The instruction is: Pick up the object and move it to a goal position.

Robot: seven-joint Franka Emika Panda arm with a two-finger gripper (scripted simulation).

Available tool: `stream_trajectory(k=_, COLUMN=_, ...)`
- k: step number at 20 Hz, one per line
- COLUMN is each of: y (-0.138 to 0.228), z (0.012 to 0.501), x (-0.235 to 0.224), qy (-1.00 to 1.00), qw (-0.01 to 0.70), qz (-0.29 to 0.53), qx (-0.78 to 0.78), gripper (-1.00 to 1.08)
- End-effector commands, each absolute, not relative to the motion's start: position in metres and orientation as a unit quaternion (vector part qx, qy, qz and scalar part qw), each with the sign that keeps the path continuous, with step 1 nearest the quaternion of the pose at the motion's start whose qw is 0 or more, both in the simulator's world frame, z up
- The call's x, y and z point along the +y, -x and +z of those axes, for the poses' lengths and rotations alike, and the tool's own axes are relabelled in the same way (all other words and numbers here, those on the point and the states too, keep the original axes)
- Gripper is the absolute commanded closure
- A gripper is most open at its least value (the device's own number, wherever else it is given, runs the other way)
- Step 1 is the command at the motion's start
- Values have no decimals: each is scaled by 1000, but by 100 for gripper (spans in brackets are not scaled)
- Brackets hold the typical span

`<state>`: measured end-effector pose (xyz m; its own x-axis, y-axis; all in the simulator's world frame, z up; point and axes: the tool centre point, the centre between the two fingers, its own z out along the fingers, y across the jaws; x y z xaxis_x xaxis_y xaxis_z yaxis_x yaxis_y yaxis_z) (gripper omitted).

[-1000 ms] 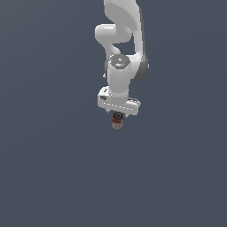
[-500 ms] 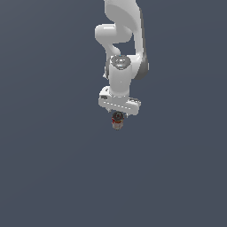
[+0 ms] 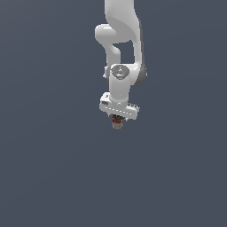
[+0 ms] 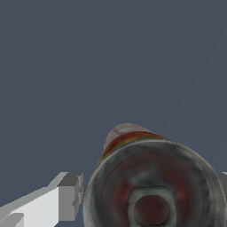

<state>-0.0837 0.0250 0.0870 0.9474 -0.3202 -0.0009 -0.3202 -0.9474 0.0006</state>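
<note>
- Object (image 4: 150, 186): a small stubby can-like cylinder, with a grey metallic recessed end face, a dark red centre and a red, yellow and pale banded side wall. It fills the near field of the wrist view.
- Handling, as judged: rigid and light for its size; the smooth curved wall is likely slippery, so a hold across the side wall near mid-height looks soundest. The end rim offers no purchase.
- Grey-tipped white finger (image 4: 66, 197) stands just beside the object's wall in the wrist view; a sliver of the opposite finger shows at the frame edge. Contact itself cannot be confirmed there.
- In the exterior view the object (image 3: 117, 123), dark red above and tan-brown below, stands on the surface directly under the white gripper (image 3: 117, 119), far narrower than the white bar.
- Gripper state: fingers open on either side of the object, which sits between them on the plain grey-blue surface; judged not yet held.
- White jointed arm (image 3: 122, 40) rises behind, against a plain dark grey-blue backdrop.
- No goal marker is visible.
</note>
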Motion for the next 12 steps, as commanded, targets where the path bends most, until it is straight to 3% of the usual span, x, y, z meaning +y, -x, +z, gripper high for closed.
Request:
stream_trajectory(k=1, y=83, z=80, x=25, qy=-987, qw=0, qz=0, qx=-162, gripper=-92)
stream_trajectory(k=4, y=83, z=77, x=25, qy=-987, qw=0, qz=0, qx=-163, gripper=-92)
stream_trajectory(k=5, y=83, z=77, x=25, qy=-987, qw=0, qz=0, qx=-163, gripper=108)
stream_trajectory(k=12, y=83, z=77, x=25, qy=-987, qw=0, qz=0, qx=-163, gripper=108)
